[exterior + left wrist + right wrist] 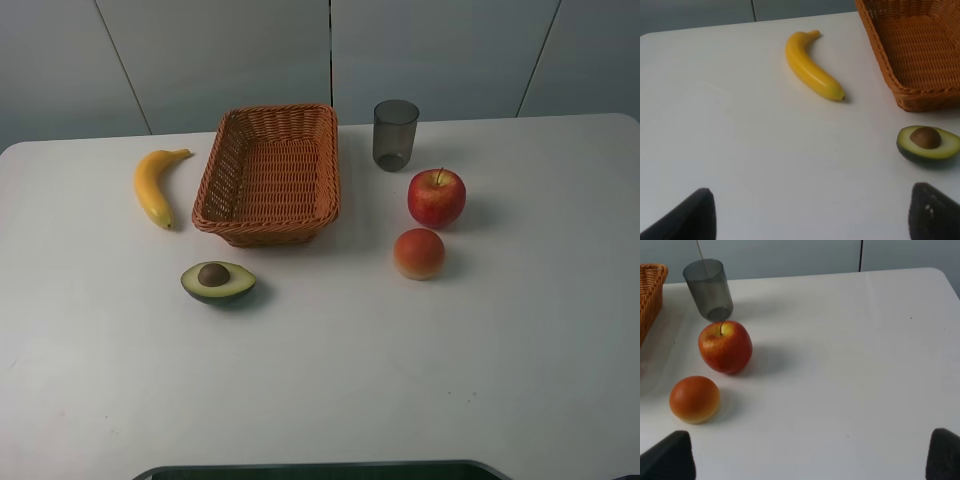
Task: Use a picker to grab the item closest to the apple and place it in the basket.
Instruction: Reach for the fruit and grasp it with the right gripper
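A red apple (436,198) (725,347) stands right of the wicker basket (268,176). Just in front of it, almost touching, lies an orange-red round fruit (419,253) (694,399). A grey cup (395,134) (709,289) stands a little farther behind the apple. My right gripper (812,455) is open, its fingertips low in the wrist view, well back from the fruit and holding nothing. Facing the banana (811,66) and the avocado half (929,144), my left gripper (810,215) is open too. Neither gripper shows in the exterior view.
The banana (155,185) lies left of the basket and the avocado half (217,281) in front of it. The basket's corner (920,95) shows in the left wrist view. A dark edge (320,470) runs along the white table's near side.
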Robot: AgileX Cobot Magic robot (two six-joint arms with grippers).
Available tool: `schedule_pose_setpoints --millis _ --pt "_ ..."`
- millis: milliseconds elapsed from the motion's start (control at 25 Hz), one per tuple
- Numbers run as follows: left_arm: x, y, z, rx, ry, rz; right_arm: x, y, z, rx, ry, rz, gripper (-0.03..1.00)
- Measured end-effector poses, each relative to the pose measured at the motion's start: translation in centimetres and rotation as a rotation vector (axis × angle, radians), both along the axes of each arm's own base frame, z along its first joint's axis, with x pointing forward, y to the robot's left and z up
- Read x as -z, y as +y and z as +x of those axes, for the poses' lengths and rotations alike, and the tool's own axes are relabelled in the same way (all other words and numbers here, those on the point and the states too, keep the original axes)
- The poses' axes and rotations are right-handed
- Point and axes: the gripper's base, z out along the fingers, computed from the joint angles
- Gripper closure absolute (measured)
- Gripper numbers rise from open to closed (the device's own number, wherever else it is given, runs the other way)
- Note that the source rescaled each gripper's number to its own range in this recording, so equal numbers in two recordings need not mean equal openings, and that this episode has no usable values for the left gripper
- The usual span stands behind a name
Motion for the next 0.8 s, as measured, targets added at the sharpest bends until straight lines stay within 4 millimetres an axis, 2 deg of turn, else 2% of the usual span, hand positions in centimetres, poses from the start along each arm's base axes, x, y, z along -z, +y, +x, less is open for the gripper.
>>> schedule_pose_setpoints --millis 800 --pt "0.00 0.00 0.00 0.000 0.000 0.000 0.00 0.00 0.00 0.000 0.000 0.000 -0.03"
